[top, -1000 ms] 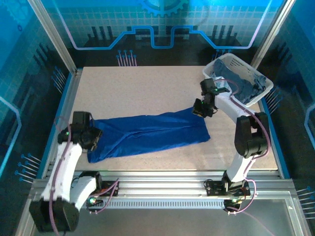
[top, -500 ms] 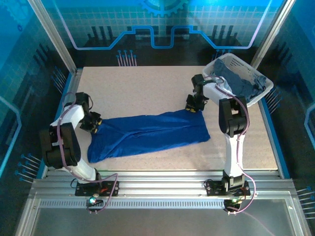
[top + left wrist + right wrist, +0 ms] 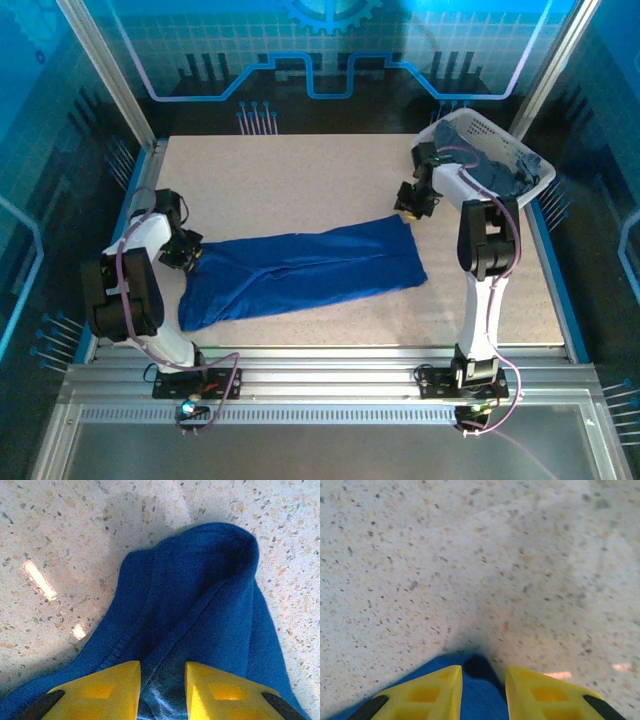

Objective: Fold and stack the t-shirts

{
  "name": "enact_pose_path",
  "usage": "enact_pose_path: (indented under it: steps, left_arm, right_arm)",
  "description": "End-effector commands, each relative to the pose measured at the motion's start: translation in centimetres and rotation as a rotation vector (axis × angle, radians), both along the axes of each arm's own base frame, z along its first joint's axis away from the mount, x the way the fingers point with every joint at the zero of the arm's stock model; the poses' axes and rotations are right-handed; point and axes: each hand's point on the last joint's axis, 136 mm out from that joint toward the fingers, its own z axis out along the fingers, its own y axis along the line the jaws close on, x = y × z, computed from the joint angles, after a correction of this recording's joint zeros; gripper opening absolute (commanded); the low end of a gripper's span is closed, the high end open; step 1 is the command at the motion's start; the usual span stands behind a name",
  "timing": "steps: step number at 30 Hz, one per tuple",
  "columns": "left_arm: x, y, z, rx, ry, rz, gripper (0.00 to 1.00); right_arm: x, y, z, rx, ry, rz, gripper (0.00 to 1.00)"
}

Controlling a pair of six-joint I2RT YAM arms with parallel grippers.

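On the table point(image 3: 300, 175) lie one t-shirt point(image 3: 300, 272), one basket point(image 3: 478, 122).

White lattice basket point(image 3: 478, 122) far-right corner; speckled tabletop point(image 3: 300, 185)

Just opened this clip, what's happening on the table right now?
A robot is working on a blue shirt lying stretched across the table. The left pincer straddles a bunched fold at its left end; the right pincer sits open at its far right corner. More shirts wait in the white basket.
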Motion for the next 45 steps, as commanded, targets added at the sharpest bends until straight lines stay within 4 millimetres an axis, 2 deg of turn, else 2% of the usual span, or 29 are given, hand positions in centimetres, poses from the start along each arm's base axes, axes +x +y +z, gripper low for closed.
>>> enact_pose_path:
  steps: [1,8,14,15,19,25,30,36,40,45]
  left_arm:
    - [-0.2,0.5,-0.4,0.005,0.004,-0.003,0.3]
    - [-0.8,0.8,-1.2,0.014,0.038,0.025,0.3]
    - [-1.9,2.5,-1.0,0.012,0.017,0.159,0.24]
    - [-2.0,3.1,-0.8,0.008,0.002,0.187,0.24]
    - [-1.7,4.3,-0.8,-0.056,-0.04,0.254,0.2]
    - [0.2,4.5,-0.7,-0.117,-0.1,0.251,0.18]
    - [1.4,4.1,-0.7,-0.17,-0.135,0.278,0.29]
    - [2.5,5.4,0.2,-0.122,-0.168,0.256,0.34]
    - [3.3,5.1,-0.1,-0.162,-0.181,0.264,0.27]
    - [3.7,4.1,-1.5,-0.227,-0.175,0.287,0.16]
  right_arm:
    - [0.0,1.6,-1.3,0.035,0.034,0.064,0.3]
    - [0.6,1.5,-1.7,0.022,0.043,0.073,0.28]
    - [0.0,0.8,-1.7,-0.007,0.052,0.05,0.01]
    - [0.0,0.7,-1.5,-0.013,0.046,0.045,0.0]
    - [0.3,0.8,-0.8,-0.007,0.033,0.043,0.0]
    - [0.4,1.1,-0.7,0.007,0.034,0.043,0.0]
    - [0.4,1.3,-0.8,0.017,0.038,0.046,0.0]
    - [0.5,1.4,-0.8,0.019,0.041,0.046,0.0]
    - [0.4,1.4,-0.9,0.018,0.044,0.045,0.0]
    - [0.4,1.5,-1.0,0.012,0.051,0.045,0.0]
